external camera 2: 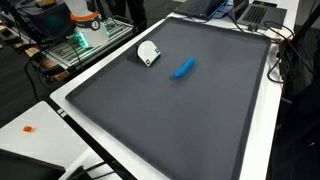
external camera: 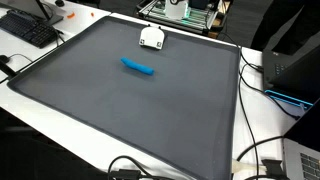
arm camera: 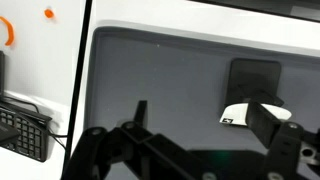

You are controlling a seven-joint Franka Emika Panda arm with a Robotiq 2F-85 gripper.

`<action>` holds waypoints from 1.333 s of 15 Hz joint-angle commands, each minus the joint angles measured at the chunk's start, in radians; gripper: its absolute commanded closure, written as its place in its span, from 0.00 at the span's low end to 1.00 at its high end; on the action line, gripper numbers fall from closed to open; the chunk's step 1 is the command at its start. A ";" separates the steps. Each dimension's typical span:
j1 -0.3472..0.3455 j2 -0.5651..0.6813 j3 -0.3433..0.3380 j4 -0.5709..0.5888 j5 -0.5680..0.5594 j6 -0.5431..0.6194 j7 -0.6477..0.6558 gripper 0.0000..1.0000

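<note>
A white table (external camera: 52,108) covered almost edge to edge by a dark grey mat (external camera: 150,125).

In an exterior view a small white device (external camera: 152,38) sits on the mat close to the middle of the table's far edge. A blue stick (external camera: 139,68) lies flat near it, a little further in toward the centre and not touching it, roughly parallel to that edge. A black keyboard (external camera: 30,30) rests on the white surface outside the mat, at the far corner. Black cables (external camera: 130,168) trail over the near edge.
</note>
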 commanded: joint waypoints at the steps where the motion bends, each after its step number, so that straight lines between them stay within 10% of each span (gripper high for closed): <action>1: 0.013 0.000 -0.011 0.001 -0.004 -0.003 0.004 0.00; 14: 0.057 -0.022 0.155 -0.073 0.347 0.026 0.677 0.00; 20: 0.056 0.010 0.176 -0.187 0.512 0.212 0.901 0.00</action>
